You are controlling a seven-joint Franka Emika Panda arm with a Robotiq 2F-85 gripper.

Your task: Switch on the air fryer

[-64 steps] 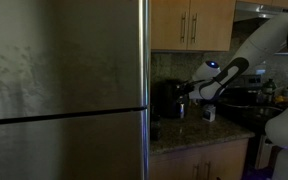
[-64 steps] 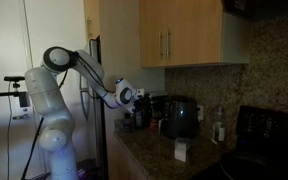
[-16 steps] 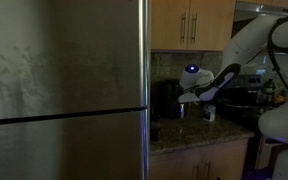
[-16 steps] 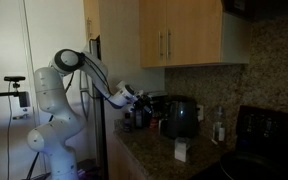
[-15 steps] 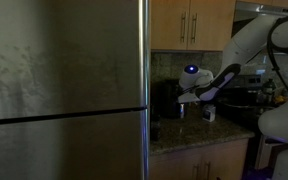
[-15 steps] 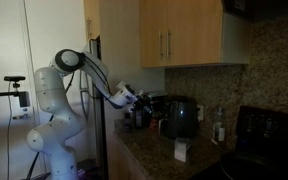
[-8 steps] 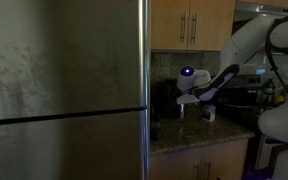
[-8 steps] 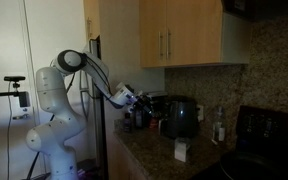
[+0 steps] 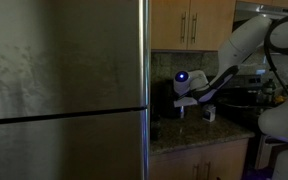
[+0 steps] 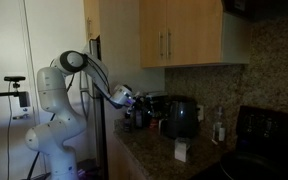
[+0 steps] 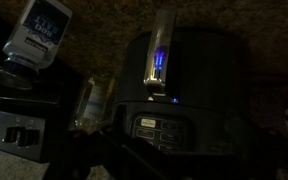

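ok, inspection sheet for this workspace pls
Surface: speckled stone countertop, dimly lit.
Job's things: air fryer upright at the backsplash, control panel facing the wrist camera.
Clutter: white box on the countertop; bottle and second bottle beside the air fryer.
Grippers: gripper hovers in front of the air fryer, apart from it; fingers too dark to judge.
Cables: black ones by the robot arm.
Surroundings: steel fridge, wood cabinets, dark stove.
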